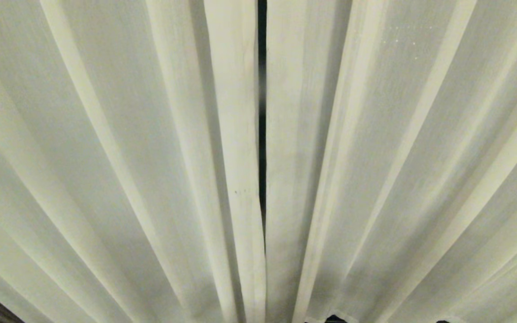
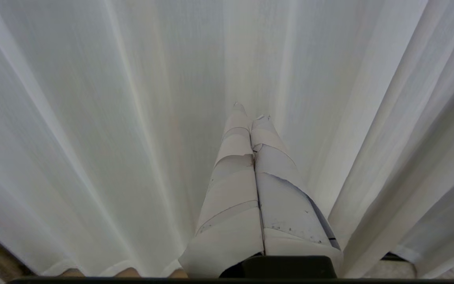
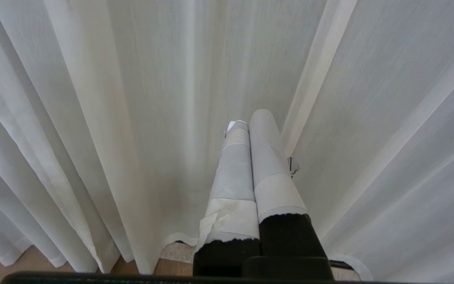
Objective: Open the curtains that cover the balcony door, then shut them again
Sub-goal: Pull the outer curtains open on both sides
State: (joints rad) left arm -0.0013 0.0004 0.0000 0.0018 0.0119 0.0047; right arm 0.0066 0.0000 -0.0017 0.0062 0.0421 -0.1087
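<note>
Two cream panels, the curtains (image 1: 151, 148), filled the head view from edge to edge, hanging drawn together with only a narrow dark slit between their hemmed inner edges, where a sliver of the balcony door (image 1: 262, 89) showed through; nothing more of it could be made out. Neither arm appeared in the head view. In the left wrist view, the left gripper (image 2: 252, 111) pointed straight at the fabric with its tape-wrapped fingers (image 2: 235, 157) pressed flat against each other, nothing caught between them, and the curtains (image 2: 93, 130) hung in soft vertical folds directly ahead of the tips and to both sides of them; whether the tips touched the cloth could not be told. In the right wrist view, the right gripper (image 3: 248, 118) likewise had its two taped fingers (image 3: 268, 157) closed against each other and empty, with the curtains (image 3: 152, 98) just ahead of the tips, one stiff fold edge running close beside them. Below that claw, under the hem, a strip of brown floor (image 3: 26, 262) showed.
</note>
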